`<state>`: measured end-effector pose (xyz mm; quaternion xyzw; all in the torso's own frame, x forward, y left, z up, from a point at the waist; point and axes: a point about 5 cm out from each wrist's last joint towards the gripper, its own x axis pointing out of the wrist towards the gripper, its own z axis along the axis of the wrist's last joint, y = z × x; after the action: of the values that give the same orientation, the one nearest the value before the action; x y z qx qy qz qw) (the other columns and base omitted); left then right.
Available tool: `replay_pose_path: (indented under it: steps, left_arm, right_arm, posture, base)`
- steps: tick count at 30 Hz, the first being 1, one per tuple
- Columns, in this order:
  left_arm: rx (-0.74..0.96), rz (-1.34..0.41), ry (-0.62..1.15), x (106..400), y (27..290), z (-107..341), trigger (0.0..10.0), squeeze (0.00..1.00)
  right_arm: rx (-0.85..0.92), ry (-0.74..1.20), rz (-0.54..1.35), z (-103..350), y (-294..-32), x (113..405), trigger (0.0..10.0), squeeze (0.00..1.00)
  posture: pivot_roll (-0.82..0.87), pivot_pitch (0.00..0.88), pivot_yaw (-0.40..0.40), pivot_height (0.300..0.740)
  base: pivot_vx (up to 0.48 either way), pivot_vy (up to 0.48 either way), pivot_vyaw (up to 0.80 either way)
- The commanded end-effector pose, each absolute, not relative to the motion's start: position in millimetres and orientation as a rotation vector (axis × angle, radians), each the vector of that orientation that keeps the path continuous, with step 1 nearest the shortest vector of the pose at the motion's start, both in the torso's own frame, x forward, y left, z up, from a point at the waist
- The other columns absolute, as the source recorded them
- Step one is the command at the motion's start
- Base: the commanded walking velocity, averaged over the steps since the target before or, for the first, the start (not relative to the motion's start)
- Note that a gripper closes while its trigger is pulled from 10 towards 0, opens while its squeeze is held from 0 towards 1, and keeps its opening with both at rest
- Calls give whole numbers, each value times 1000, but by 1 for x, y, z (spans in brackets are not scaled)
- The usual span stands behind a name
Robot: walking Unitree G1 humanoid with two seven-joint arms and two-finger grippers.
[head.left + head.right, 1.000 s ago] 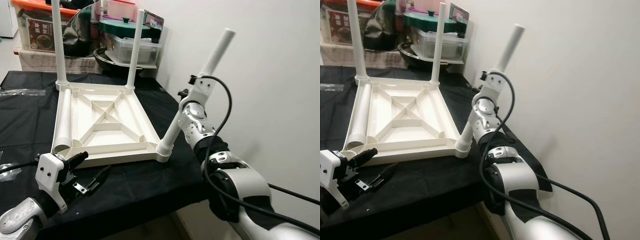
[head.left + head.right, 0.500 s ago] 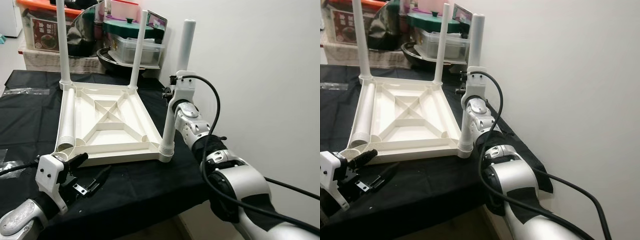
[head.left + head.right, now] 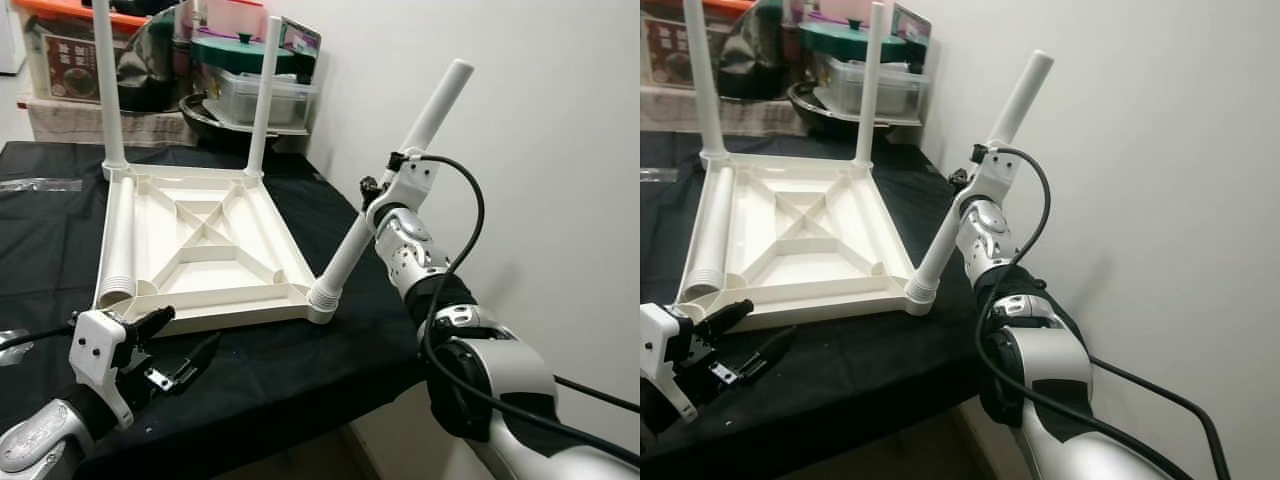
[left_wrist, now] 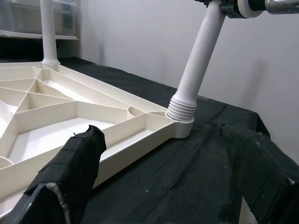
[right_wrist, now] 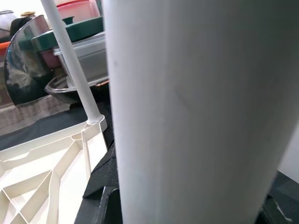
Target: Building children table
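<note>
We see the upturned white tabletop (image 3: 205, 245) lying on the black-covered table (image 3: 330, 215), its near right corner close to the table's right edge, beyond which a bare white wall (image 3: 540, 130) rises. Two legs (image 3: 262, 95) stand upright at its far corners, at about 11 and 12 o'clock from the frame's middle; a loose leg (image 3: 118, 240) lies along its left side. Storage boxes and pots (image 3: 235, 70) crowd the far edge. Black cloth lies open along the near edge.

Our right gripper (image 3: 392, 185) is clamped around the fourth leg (image 3: 385, 180), which leans toward 1 o'clock with its ribbed foot in the near right corner socket. Our left gripper (image 3: 175, 345) hovers low by the tabletop's near edge, fingers (image 4: 77, 163) spread wide, holding nothing.
</note>
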<state>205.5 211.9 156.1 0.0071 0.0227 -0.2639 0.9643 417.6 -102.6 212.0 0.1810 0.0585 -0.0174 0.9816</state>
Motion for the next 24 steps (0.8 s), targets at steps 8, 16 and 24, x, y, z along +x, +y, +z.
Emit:
replay_pose_path:
  steps: [8,16,24]
  left_arm:
    - [24,-548,48,206,211,158,10000,0]
    - [25,-544,48,205,212,158,10000,0]
    - [22,-537,51,203,212,157,10000,0]
  right_arm:
    - [198,398,231,128,-56,385,0,0]
    - [181,308,436,145,-44,388,0,0]
    - [383,202,768,166,-44,386,0,0]
  posture:
    - [154,0,-210,740]
    - [158,0,-215,740]
    - [179,0,-233,740]
  base:
    - [0,0,0]
    - [0,0,0]
    - [0,0,0]
